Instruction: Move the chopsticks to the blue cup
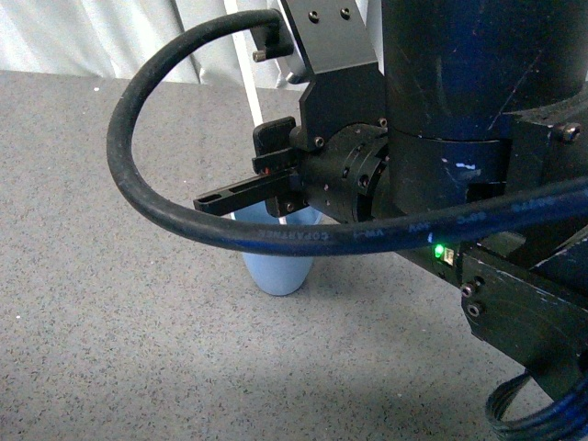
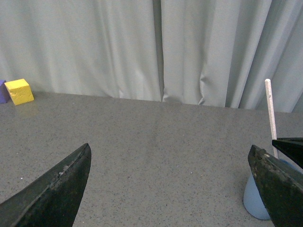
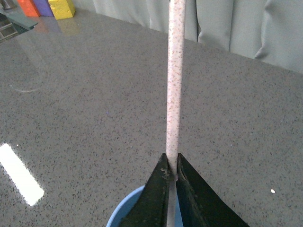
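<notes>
My right gripper [image 3: 171,158] is shut on the chopsticks [image 3: 173,85], one pale speckled stick held upright. The blue cup [image 3: 124,213] stands directly under the jaws, and they hide the stick's lower end. In the front view the right gripper [image 1: 266,165] hovers over the blue cup [image 1: 276,271], with the stick [image 1: 251,106] rising above it. In the left wrist view my left gripper [image 2: 169,149] is open and empty, well above the table. The blue cup [image 2: 255,203] and the upright stick [image 2: 270,113] are just beyond one of its fingers.
A thick black cable [image 1: 129,175] loops across the front view. A yellow block [image 2: 19,91] and a purple block [image 2: 2,92] sit far off by the grey curtain [image 2: 156,47]. The right wrist view also shows an orange block [image 3: 29,6]. The table is grey speckled stone [image 1: 110,322].
</notes>
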